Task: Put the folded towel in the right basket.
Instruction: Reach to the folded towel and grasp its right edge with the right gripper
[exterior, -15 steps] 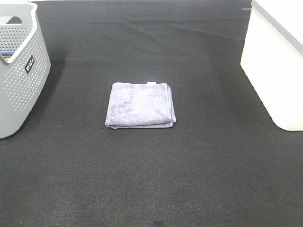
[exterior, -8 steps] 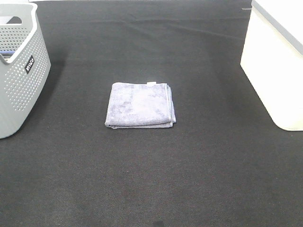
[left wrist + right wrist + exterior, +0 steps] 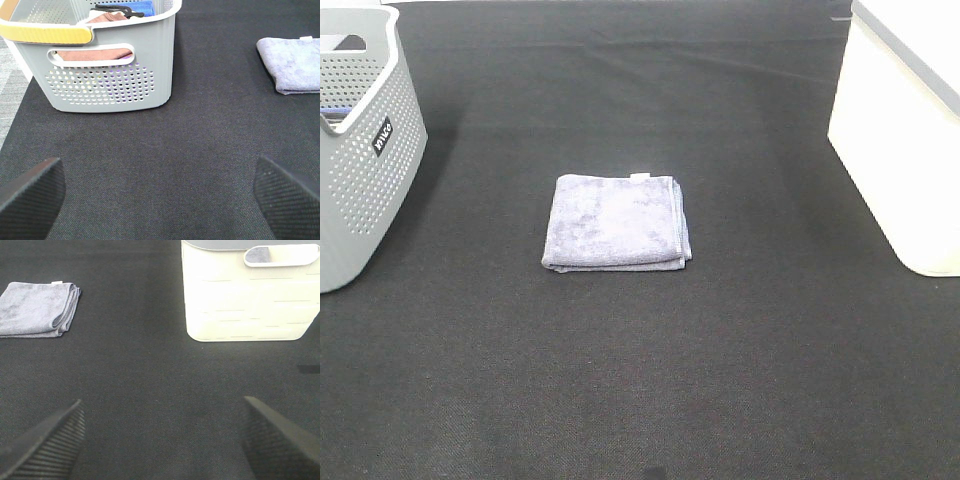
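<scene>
The folded towel point(image 3: 616, 222) is lavender-grey and lies flat in the middle of the black mat. It also shows in the left wrist view point(image 3: 292, 65) and the right wrist view point(image 3: 37, 308). The right basket point(image 3: 908, 130) is cream-white and stands at the right edge; the right wrist view shows its wall point(image 3: 245, 300). My left gripper point(image 3: 160, 192) is open and empty, well short of the towel. My right gripper point(image 3: 162, 440) is open and empty, apart from both towel and basket. Neither arm shows in the exterior high view.
A grey perforated basket point(image 3: 365, 150) stands at the left edge; the left wrist view shows it point(image 3: 110, 80) holding brown and blue cloths. The black mat point(image 3: 640, 380) covers the table.
</scene>
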Robot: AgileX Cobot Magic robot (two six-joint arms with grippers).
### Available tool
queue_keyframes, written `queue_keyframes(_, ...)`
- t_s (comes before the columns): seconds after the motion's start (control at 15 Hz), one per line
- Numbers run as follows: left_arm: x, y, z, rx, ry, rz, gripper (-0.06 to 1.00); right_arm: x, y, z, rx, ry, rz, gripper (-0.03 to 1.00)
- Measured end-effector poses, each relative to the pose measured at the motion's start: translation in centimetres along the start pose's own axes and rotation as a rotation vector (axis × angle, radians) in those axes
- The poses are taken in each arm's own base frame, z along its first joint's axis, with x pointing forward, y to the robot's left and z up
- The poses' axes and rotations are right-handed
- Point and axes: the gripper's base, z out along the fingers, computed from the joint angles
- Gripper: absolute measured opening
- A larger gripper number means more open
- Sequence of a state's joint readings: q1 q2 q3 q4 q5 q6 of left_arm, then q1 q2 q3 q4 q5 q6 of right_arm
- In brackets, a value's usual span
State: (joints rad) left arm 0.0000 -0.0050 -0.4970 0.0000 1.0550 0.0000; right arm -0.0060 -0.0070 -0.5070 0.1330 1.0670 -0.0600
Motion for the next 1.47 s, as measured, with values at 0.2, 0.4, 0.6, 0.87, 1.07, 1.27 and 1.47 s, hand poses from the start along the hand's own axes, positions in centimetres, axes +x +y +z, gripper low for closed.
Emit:
queue_keyframes(0.2, 0.0, 0.0, 0.0, 0.0, 0.0, 0.0, 0.97, 0.0, 0.0, 0.0, 0.0, 0.0, 0.0, 0.79)
queue_keyframes(0.4, 0.0, 0.0, 0.0, 0.0, 0.0, 0.0, 0.97, 0.0, 0.0, 0.0, 0.0, 0.0, 0.0, 0.79)
queue_keyframes(0.6, 0.0, 0.0, 0.0, 0.0, 0.0, 0.0, 0.97, 0.0, 0.0, 0.0, 0.0, 0.0, 0.0, 0.79)
queue_keyframes(0.87, 0.0, 0.0, 0.0, 0.0, 0.0, 0.0, 0.97, 0.0, 0.0, 0.0, 0.0, 0.0, 0.0, 0.79)
queue_keyframes(1.07, 0.0, 0.0, 0.0, 0.0, 0.0, 0.0, 0.97, 0.0, 0.0, 0.0, 0.0, 0.0, 0.0, 0.79)
queue_keyframes(1.27, 0.0, 0.0, 0.0, 0.0, 0.0, 0.0, 0.97, 0.0, 0.0, 0.0, 0.0, 0.0, 0.0, 0.79)
queue_keyframes(1.47, 0.0, 0.0, 0.0, 0.0, 0.0, 0.0, 0.97, 0.0, 0.0, 0.0, 0.0, 0.0, 0.0, 0.79)
